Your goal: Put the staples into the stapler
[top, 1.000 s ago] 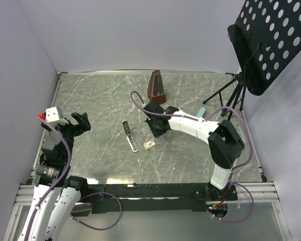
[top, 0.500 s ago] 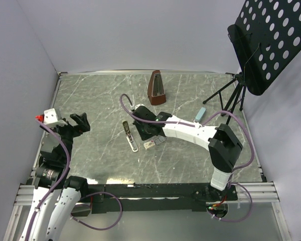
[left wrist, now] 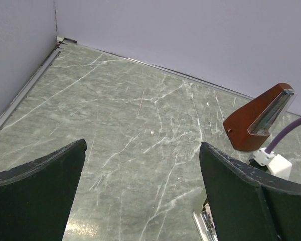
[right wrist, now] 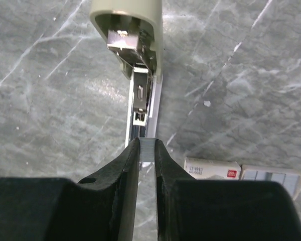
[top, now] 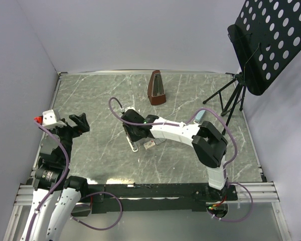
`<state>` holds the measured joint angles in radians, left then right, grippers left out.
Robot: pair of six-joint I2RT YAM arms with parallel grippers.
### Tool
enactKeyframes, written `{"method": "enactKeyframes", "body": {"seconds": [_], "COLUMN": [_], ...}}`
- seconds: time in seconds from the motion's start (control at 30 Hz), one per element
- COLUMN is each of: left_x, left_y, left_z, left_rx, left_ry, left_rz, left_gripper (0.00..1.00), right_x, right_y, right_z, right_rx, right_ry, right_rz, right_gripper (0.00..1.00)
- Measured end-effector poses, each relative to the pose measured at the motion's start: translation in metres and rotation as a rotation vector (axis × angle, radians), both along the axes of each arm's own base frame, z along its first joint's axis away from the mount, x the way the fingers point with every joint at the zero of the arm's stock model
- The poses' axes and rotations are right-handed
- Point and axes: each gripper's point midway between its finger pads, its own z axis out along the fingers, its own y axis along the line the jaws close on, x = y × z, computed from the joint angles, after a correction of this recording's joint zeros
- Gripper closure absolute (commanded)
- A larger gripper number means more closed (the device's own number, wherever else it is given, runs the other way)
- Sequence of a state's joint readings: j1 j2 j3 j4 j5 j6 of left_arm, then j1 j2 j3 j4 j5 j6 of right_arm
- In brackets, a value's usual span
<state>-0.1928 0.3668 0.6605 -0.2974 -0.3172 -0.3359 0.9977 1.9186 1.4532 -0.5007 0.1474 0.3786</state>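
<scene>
The stapler (top: 132,143) lies opened flat on the marble table, its cream cover (right wrist: 126,20) at the far end and its metal channel (right wrist: 139,103) running toward me. My right gripper (right wrist: 147,150) is shut on a short grey strip of staples (right wrist: 147,146), held just above the near end of the channel. The cream staples box with red print (right wrist: 211,168) lies on the table just right of the gripper, also seen from above (top: 149,144). My left gripper (left wrist: 143,165) hangs open and empty at the left of the table (top: 80,122), well away from the stapler.
A brown metronome (top: 156,89) stands at the back middle. A black perforated music stand (top: 263,40) with tripod legs (top: 228,98) occupies the back right. A small light blue object (top: 200,116) lies by the right arm. Walls close in at the left and the back.
My right arm has swung left from above the staples box to above the stapler, carrying the staple strip. The left arm has barely shifted.
</scene>
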Motion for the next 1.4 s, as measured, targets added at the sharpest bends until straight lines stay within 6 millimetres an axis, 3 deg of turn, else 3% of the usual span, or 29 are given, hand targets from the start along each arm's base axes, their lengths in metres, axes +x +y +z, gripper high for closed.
{"method": "enactKeyframes", "body": {"seconds": [0.6,1.4], "left_x": [-0.001,-0.001], "left_y": [0.001,0.001], "left_z": [0.001,0.001], "left_rx": [-0.001,-0.001], "left_ry": [-0.006,-0.007], "left_rz": [0.002,0.002], "left_gripper": [0.01,0.01], "right_x": [0.003,0.0], "right_y": [0.013,0.015], "right_z": [-0.017,-0.018], "right_rx": [-0.019,-0.016], "right_ry": [0.016,0.036], "right_rz": [-0.012,-0.005], "right_gripper": [0.88,0.89]}}
